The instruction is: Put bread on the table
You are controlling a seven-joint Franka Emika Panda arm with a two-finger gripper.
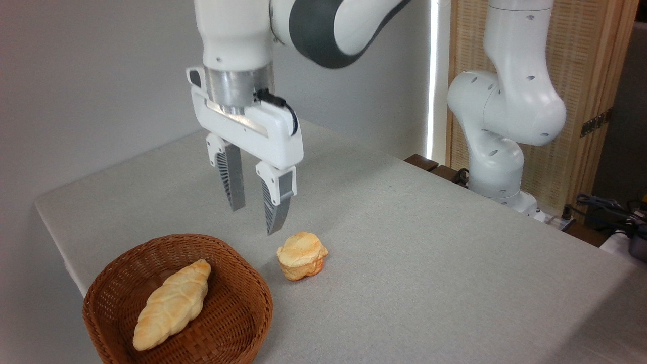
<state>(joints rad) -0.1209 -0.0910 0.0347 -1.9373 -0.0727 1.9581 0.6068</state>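
Wicker basket (237, 303) — round, brown, below and left of the hand (255, 217), nearer the camera. Braided loaf (172, 304) lies inside it, long axis diagonal. Woven wood-framed screen (596, 76) far right of the hand, behind. Dark cables (606, 207) low at right edge — details unclear.

The bread (302, 255) sat on the grey cloth counter (429, 263), just right of the wicker basket (237, 323). A longer braided loaf (172, 304) lay inside the basket. The gripper (255, 218) hung above and left of the bread, jaws apart, holding nothing, clear of both.
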